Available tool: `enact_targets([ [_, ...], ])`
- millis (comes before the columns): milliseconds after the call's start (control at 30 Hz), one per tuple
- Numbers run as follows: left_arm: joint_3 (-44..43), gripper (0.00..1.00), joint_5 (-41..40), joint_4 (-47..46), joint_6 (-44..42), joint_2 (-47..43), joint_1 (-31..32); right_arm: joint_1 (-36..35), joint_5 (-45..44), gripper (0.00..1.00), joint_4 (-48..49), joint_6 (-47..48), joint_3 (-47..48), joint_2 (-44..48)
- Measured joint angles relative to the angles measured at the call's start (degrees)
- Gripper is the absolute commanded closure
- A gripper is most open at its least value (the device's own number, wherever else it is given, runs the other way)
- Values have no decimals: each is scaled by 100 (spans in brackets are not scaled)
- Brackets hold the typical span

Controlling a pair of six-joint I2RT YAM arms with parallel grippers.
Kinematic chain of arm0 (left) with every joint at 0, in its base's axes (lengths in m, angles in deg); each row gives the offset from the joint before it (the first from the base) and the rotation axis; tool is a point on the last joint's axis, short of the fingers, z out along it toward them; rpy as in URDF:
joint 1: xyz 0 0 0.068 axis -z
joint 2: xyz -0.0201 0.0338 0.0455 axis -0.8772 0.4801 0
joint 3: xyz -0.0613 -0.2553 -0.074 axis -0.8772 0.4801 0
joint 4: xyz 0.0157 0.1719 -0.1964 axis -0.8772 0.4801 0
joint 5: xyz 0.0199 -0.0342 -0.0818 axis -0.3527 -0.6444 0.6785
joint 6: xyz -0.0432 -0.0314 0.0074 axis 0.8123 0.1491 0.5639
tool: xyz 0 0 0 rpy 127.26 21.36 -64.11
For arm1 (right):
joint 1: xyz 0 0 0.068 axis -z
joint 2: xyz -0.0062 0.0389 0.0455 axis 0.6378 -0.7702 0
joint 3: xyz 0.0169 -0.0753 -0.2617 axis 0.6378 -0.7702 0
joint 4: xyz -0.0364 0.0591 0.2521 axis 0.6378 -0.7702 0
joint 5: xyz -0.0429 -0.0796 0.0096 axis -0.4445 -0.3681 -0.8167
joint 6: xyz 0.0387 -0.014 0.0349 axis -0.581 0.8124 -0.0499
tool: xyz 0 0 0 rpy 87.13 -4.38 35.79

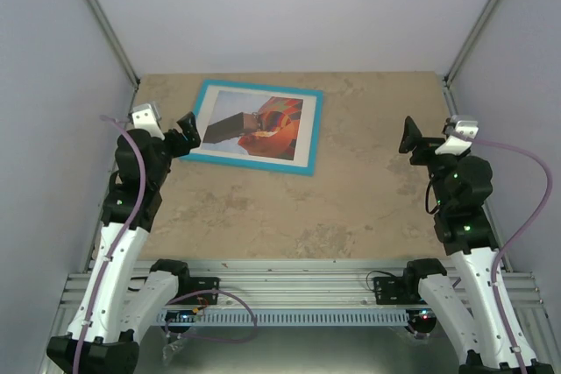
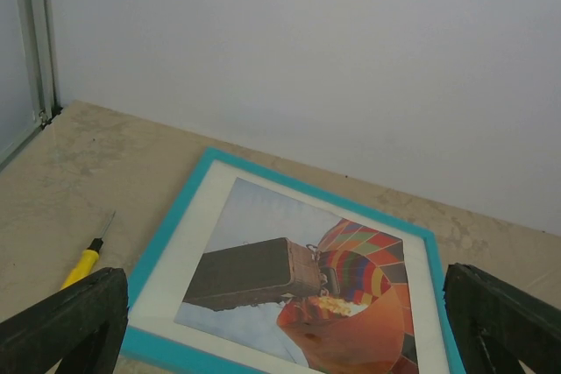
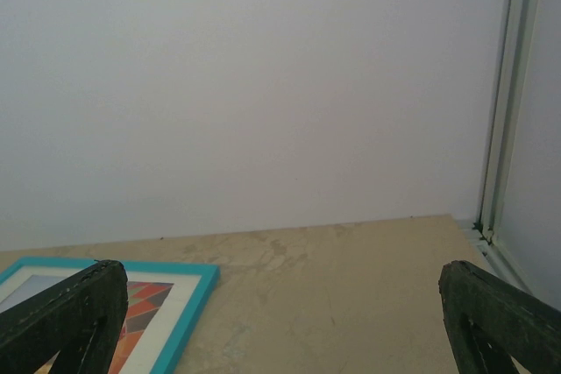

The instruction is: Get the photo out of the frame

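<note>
Left wrist only: yellow screwdriver beside frame.

Left arm stood folded at 9 o'clock, left gripper aimed toward 1 o'clock, jaws wide apart. Right arm stood at 3 o'clock, right gripper aimed toward 11 o'clock, jaws equally spread.

One frame on the table, one photo inside it, one yellow screwdriver, and two hands: one left hand, one right hand
</note>
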Motion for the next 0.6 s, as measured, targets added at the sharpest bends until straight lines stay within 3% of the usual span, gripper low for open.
enact_targets([
  [267,31,0,17,2,0,42,-2,0,190,2,-4,-164,0,-179],
  [600,282,0,-13,-31,-9,184,-4,-2,896,2,-39,-470,2,-1169],
])
